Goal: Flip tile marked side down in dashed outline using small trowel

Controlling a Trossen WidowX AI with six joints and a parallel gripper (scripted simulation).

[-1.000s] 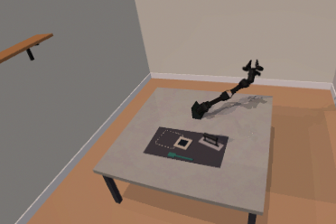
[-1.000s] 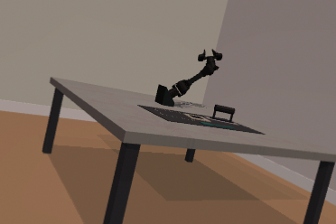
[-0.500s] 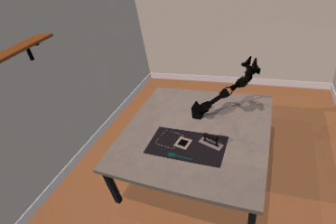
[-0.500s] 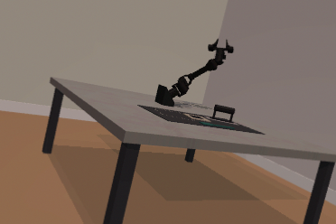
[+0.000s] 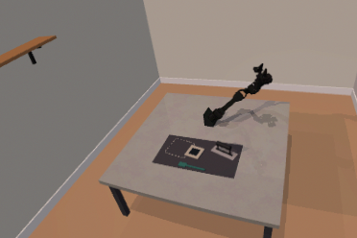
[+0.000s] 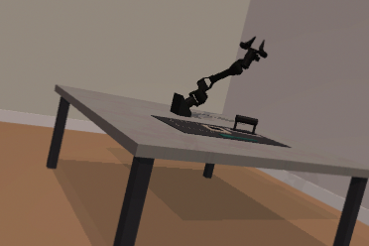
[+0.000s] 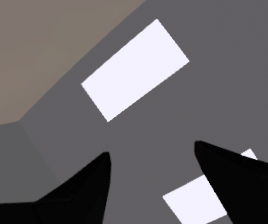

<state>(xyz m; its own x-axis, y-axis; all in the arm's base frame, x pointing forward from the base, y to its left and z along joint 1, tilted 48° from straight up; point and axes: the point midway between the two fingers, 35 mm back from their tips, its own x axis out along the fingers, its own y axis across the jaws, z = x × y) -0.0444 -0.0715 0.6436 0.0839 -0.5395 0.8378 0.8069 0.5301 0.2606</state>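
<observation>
tile (image 5: 201, 153) beside the dashed outline (image 5: 166, 148) — end effector (image 5: 263, 69) (image 6: 256, 44) (image 7: 152, 152) raised, spread open, grasping nothing.

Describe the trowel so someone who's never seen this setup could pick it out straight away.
On the grey table lies a dark mat. Near its end farthest from the dashed outline, the trowel lies flat. It is a pale plate with a raised black handle, unlike the pale-bordered tile and the slim green shape.

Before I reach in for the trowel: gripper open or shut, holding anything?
Black two-fingered gripper: open, holding nothing, raised above the table.
</observation>
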